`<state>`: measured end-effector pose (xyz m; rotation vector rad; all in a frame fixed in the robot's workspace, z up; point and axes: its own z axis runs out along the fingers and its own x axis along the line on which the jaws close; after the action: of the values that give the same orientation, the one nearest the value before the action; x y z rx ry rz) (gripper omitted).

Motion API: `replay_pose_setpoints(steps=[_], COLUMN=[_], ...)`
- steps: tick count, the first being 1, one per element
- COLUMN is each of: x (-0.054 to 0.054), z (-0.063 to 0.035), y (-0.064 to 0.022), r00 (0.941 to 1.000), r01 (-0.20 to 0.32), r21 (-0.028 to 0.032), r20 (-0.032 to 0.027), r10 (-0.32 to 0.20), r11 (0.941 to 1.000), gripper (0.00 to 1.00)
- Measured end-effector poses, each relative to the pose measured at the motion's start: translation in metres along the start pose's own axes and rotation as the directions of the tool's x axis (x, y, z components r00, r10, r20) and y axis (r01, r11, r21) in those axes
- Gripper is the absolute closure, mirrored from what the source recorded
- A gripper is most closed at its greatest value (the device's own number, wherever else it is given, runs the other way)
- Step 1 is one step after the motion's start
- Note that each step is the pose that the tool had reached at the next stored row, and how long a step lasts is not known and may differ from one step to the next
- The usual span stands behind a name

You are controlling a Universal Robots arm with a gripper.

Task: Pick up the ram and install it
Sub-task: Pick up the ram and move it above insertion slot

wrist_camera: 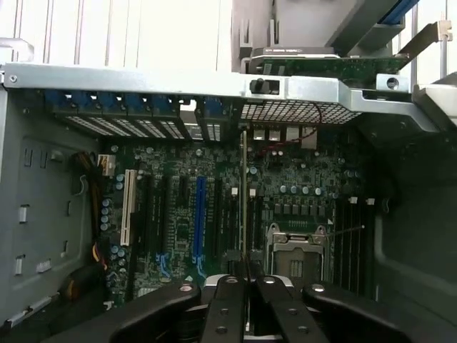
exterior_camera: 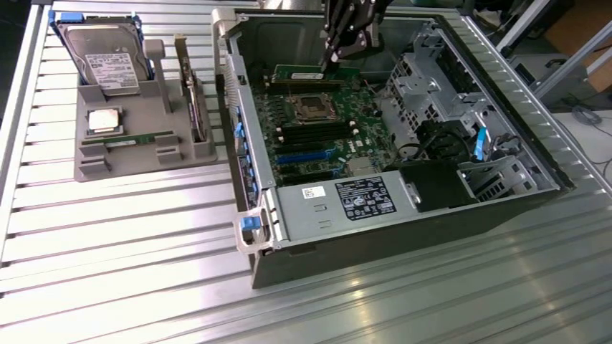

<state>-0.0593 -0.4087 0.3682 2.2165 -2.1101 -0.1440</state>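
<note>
- Gripper (exterior_camera: 337,61): is reaching down into the open computer case (exterior_camera: 402,236), with its jaws clamping together on the ram.
- Ram (exterior_camera: 304,74): is hanging over the motherboard (exterior_camera: 330,147), just beside the processor socket (exterior_camera: 313,107), on the side toward the power supply (exterior_camera: 345,201). Contact with the board cannot be told.
- Fingers (wrist_camera: 225,311): in the wrist view, are pinching the ram, which is showing edge-on as a thin line.
- Grey tray (exterior_camera: 143,156): is sitting on the exterior view's left, apart from the case, carrying a hard drive (exterior_camera: 107,61) and a processor chip (exterior_camera: 103,120).
</note>
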Motion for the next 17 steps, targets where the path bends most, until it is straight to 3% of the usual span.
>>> replay_pose_setpoints(steps=[2,6,7,8,17], x=[0.0,0.001,0.001,0.001,0.003], z=[-0.0005,-0.0013,-0.0017,-0.002,-0.0059], y=[-0.0061,-0.0122,-0.0153,-0.0194,-0.0592], r00=[1.0,0.9995,0.9991,0.9989,0.9989], r01=[0.001,0.005,0.006,0.007,0.008], r21=[-0.0007,0.0006,0.001,0.001,-0.0072], r20=[0.0045,0.032,0.0421,0.0461,0.0467], r10=[-0.001,-0.005,-0.006,-0.007,-0.007], r11=[1.0,1.0,1.0,1.0,0.9999], gripper=[0.88,0.88,0.88,0.88,0.88])
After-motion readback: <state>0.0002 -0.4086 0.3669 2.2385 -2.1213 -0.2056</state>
